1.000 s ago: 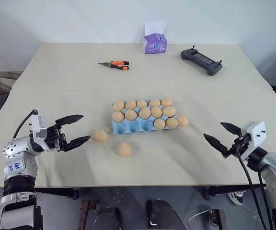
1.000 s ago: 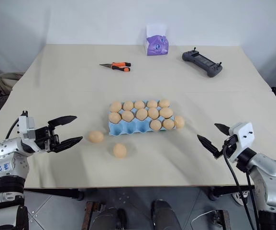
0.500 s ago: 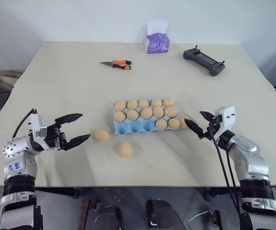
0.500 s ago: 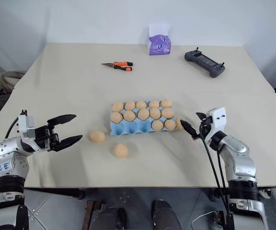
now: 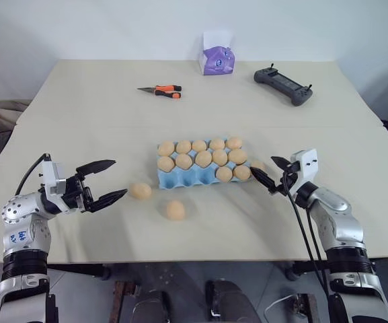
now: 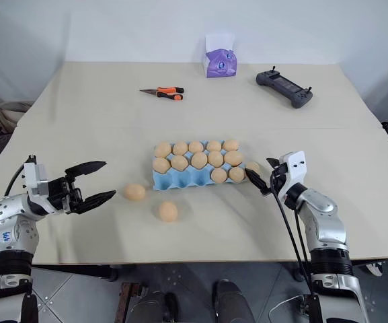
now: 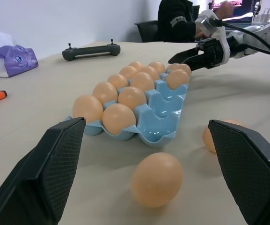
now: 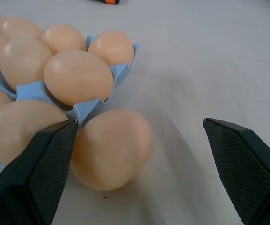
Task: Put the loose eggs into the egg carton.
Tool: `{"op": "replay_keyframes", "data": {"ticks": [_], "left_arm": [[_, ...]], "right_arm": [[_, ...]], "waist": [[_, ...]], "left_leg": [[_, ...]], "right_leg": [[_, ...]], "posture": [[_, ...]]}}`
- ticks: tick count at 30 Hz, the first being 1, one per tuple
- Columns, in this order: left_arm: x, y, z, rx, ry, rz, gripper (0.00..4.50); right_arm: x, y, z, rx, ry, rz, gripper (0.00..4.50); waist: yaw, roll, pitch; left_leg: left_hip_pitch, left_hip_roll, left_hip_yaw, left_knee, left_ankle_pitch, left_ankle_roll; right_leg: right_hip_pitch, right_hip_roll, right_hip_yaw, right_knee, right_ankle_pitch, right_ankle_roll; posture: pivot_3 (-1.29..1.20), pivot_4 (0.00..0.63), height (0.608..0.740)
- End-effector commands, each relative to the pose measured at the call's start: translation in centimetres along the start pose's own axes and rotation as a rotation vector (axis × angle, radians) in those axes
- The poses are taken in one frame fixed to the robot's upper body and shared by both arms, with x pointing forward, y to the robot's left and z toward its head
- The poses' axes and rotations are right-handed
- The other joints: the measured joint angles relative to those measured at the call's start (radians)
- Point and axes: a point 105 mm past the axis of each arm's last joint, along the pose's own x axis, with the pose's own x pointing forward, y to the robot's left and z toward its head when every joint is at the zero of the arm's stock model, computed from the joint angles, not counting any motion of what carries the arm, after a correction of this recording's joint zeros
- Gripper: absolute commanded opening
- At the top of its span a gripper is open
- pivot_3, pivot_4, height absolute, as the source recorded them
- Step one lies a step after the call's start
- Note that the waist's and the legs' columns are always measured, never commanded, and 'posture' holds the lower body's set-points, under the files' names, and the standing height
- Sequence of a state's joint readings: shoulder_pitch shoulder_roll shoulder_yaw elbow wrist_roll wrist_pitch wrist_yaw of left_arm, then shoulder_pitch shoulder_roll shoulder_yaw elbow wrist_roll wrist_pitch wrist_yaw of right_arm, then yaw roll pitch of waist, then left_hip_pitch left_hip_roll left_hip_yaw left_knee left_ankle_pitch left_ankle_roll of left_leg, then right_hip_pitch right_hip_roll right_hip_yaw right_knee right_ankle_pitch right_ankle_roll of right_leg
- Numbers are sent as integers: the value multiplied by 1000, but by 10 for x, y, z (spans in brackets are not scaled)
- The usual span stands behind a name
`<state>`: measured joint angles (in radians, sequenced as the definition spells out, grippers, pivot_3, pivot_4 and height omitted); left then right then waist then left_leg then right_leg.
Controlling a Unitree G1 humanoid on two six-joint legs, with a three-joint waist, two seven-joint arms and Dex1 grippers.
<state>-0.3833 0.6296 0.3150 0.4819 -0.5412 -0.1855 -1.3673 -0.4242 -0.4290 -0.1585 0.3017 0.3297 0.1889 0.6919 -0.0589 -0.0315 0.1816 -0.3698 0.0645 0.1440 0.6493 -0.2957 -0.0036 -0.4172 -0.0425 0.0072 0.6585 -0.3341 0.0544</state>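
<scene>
Our right gripper (image 6: 259, 177), jaws spread wide, closes in on a loose egg (image 8: 110, 147) resting against the egg carton (image 5: 180, 177) on the surface (image 5: 99, 128), where a clumsy nudge could roll it away or crack it, while our left gripper (image 5: 105, 180) waits open near two more.

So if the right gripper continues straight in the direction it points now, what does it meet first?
Most likely the loose egg lying on the table against the egg carton. It sits just ahead of the open right gripper, nearer one finger than the other, so that finger may touch it first. Depth is hard to judge.
</scene>
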Motion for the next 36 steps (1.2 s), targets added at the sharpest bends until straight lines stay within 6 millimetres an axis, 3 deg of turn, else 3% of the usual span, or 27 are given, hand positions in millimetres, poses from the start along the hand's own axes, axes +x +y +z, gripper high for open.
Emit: {"op": "replay_keyframes", "data": {"ticks": [1,10,13,17,19,23,27,31,36], "left_arm": [[-1,3,9,33,-18,12,4500],[-1,3,9,36,-18,14,4500],[-1,3,8,37,-17,14,4500],[0,3,9,38,-18,14,4500],[0,3,9,38,-19,14,4500],[-1,3,8,38,-18,14,4500],[-4,2,9,37,-14,15,4500],[-7,1,8,33,-9,19,4500],[-8,1,6,29,-6,24,4500]], "right_arm": [[4,0,8,-31,-8,-4,4484],[5,-3,1,-32,19,-31,4484],[5,-4,1,-32,21,-37,3924],[5,-4,4,-35,4,-34,2396],[6,-4,9,-37,-18,-39,1917],[5,-4,21,-59,-53,-48,1917],[2,0,49,-104,-108,-55,1917],[1,35,72,-120,-134,33,1917],[1,88,80,-103,-99,177,1917]], "waist": [[0,0,0],[-1,0,0],[-1,0,0],[-1,0,0],[-1,0,0],[-1,0,0],[-1,1,0],[-1,1,0],[1,1,0]], "left_leg": [[0,0,0,0,0,0],[0,0,0,0,0,0],[0,0,0,0,0,0],[0,0,0,0,0,0],[0,0,0,0,0,0],[0,0,0,0,0,0],[0,0,0,0,0,0],[0,1,0,-1,0,0],[-1,1,-1,-1,-1,0]], "right_leg": [[0,0,0,0,0,0],[0,0,0,0,0,0],[0,0,0,0,0,0],[0,0,0,0,0,0],[0,0,0,0,0,0],[0,0,0,0,0,0],[-1,0,0,0,0,0],[-1,0,0,0,0,0],[-1,0,0,-1,0,0]], "posture": [[0,150,740],[0,150,740],[0,150,740],[0,150,740],[0,150,740],[0,150,740],[0,150,740],[0,150,740],[0,150,740]]}}
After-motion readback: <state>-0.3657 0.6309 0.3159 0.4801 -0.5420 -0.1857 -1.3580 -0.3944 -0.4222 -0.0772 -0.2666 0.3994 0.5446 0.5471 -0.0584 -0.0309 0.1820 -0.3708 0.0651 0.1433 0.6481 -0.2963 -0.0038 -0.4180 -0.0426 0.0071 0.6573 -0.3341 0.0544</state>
